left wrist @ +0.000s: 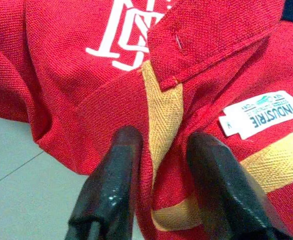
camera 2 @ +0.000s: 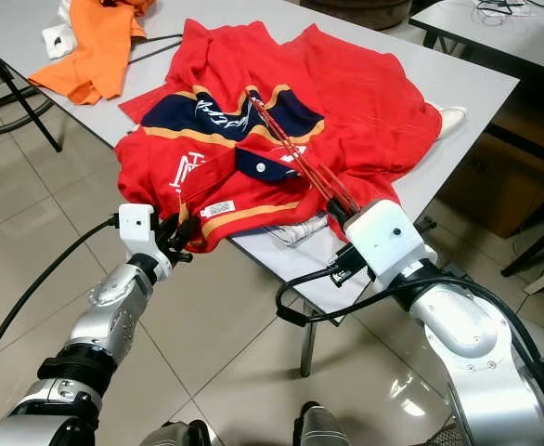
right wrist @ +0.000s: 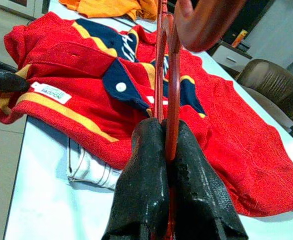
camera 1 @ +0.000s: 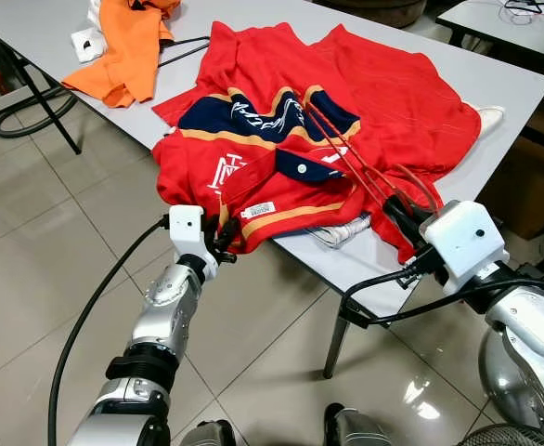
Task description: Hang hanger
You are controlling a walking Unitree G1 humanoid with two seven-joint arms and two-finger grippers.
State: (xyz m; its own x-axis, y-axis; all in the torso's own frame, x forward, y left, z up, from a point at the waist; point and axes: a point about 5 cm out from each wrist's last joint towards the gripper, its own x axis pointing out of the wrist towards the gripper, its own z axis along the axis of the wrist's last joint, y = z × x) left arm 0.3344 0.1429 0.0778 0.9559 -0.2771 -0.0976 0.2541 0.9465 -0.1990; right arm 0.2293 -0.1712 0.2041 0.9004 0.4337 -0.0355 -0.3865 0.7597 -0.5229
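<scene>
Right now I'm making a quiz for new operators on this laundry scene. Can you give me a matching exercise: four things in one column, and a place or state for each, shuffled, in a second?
Things:
1. red hanger
2. orange garment
3. left tool
4. white label

Places or states:
A. at the far left end of the table
B. clamped in the right tool
C. on the red shirt's hem
D. open around the shirt's edge

Pairs: 1-B, 2-A, 3-D, 4-C

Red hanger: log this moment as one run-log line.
right gripper: shut on red hanger | left gripper: open around red shirt hem at table edge | hanger: held over shirt
</scene>
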